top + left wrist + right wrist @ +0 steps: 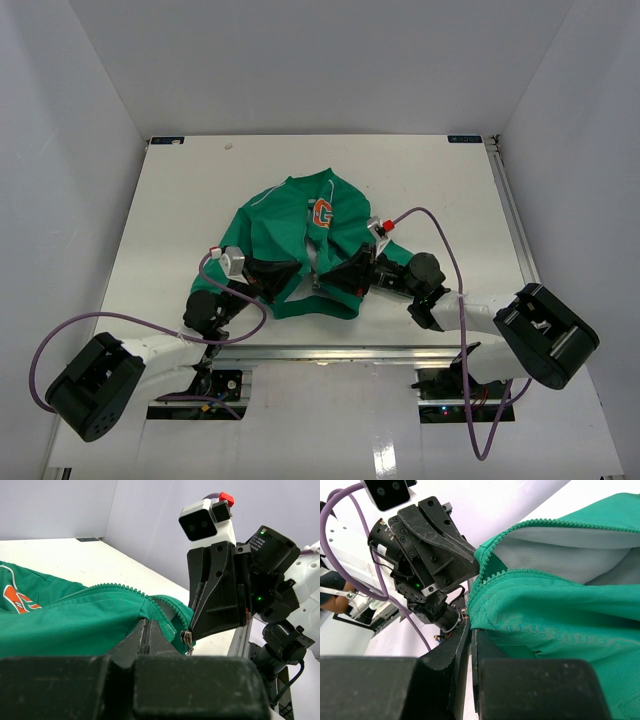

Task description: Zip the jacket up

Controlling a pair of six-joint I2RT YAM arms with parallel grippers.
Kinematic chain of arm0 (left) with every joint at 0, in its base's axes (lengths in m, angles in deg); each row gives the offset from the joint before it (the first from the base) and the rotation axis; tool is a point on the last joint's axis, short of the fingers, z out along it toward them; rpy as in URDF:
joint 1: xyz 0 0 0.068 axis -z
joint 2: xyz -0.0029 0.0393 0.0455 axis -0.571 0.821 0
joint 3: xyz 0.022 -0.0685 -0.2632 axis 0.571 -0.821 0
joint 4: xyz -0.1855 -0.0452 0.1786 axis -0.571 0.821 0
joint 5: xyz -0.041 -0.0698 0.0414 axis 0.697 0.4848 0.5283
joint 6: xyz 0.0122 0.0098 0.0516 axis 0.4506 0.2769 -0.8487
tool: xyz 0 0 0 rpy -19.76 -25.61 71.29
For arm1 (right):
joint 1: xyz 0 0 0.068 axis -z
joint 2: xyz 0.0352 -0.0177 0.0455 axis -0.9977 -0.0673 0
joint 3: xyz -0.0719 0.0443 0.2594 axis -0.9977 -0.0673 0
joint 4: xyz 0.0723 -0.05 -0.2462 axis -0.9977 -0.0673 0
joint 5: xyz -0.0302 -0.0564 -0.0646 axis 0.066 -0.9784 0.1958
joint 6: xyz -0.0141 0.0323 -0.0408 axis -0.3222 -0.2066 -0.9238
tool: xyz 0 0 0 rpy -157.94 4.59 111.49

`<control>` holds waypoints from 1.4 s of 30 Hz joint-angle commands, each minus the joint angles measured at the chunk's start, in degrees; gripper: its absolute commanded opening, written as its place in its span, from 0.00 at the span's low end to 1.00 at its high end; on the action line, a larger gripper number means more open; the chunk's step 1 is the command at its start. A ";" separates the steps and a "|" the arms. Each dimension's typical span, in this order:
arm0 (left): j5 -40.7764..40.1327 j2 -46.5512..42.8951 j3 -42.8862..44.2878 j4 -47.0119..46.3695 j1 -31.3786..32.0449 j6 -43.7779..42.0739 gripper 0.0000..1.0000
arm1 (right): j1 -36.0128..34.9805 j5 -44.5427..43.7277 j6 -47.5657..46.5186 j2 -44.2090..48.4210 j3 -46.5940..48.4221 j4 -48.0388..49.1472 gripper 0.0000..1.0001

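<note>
**At the near edge of the table: both sets of fingers clamped on the unzipped jacket's hem**

Nearest the arm bases, the table carries the green jacket at its middle, hem toward the arms. The left fingers are pressed together on the hem fabric of the left front panel, just beside the bottom of the zipper. The right fingers are likewise pressed together on the edge of the opposite panel. In the top view the two grips sit close to each other, one on each side of the front opening, with a short span of hem sagging between them.

Just beyond the left fingers, a small metal slider hangs at the foot of the zipper, close to the tips of the right fingers. From there the zipper teeth run away along the panel edge, unjoined. In the right wrist view the two toothed edges stand apart and the pale lining shows between them.

Farther on, the orange emblem lies on the chest, partly creased. The collar points toward the far side of the table, and the body of the jacket is rumpled rather than flat.
</note>
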 commanded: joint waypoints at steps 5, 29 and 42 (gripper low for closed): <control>-0.25 -0.19 -4.28 -14.97 0.03 0.24 0.00 | -0.50 1.14 2.66 -2.33 0.14 8.27 0.08; 0.58 1.89 -5.12 -17.81 0.03 -0.18 0.00 | -0.44 0.04 4.09 -2.69 1.46 7.96 0.08; 1.28 1.92 -5.71 -19.32 0.03 -0.18 0.00 | -0.45 -0.02 4.45 -3.63 2.14 7.77 0.08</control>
